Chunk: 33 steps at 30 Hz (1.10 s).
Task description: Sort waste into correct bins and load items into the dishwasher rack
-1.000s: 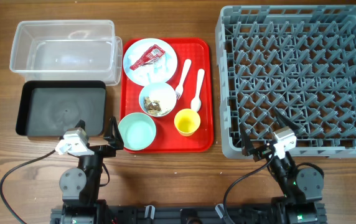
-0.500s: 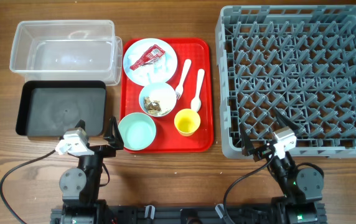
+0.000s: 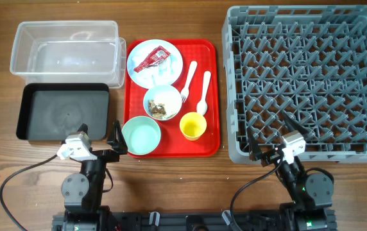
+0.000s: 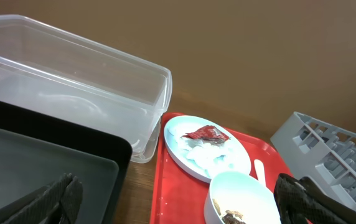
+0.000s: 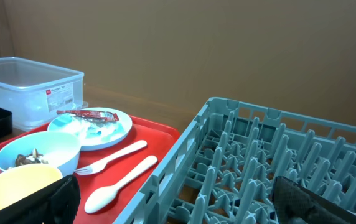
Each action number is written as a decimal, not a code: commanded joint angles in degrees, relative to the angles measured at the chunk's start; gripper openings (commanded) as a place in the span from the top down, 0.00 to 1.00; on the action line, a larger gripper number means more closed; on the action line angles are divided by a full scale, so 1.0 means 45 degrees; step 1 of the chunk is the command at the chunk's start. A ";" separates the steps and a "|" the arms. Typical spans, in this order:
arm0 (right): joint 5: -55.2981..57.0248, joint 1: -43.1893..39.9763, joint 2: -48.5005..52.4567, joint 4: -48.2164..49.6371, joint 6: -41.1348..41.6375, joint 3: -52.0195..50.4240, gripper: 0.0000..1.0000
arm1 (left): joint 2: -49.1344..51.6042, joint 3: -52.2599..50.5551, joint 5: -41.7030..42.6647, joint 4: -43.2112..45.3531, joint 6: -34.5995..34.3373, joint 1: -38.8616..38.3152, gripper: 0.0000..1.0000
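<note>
Wrapper (image 3: 151,59) on the blue plate (image 3: 174,61), dishes unsorted on the red tray (image 3: 213,102).
Overhead: clear tub (image 3: 66,25) and black tray (image 3: 61,112) lie left, rack (image 3: 305,83) right; left gripper (image 3: 99,136) by the mint bowl (image 3: 141,136), right gripper (image 3: 271,138) at the rack's near edge, both spread, holding nothing. Left wrist: fingers (image 4: 47,199) wide apart, scrap bowl (image 4: 240,186) ahead between them. Right wrist: fingers (image 5: 35,202) wide apart; fork (image 5: 112,157) and spoon (image 5: 122,180) beside the rack.

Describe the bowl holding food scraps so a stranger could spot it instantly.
Find the flat red plastic serving tray left of the big grey plastic rack. At its centre sits a pale blue-white round bowl. Unlike the empty mint green bowl beside it, it holds brownish scraps.
</note>
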 commanded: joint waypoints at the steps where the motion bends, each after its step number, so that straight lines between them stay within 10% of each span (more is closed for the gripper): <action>1: 0.0287 0.0053 -0.0039 0.0005 -0.0223 -0.0034 0.00 | 0.0049 -0.0053 -0.0073 -0.0039 0.0160 0.0068 0.00; 33: 0.0359 0.0053 -0.0029 0.0277 -0.0029 0.0180 0.00 | 0.0053 -0.0053 0.0646 0.0520 0.0155 0.0068 0.00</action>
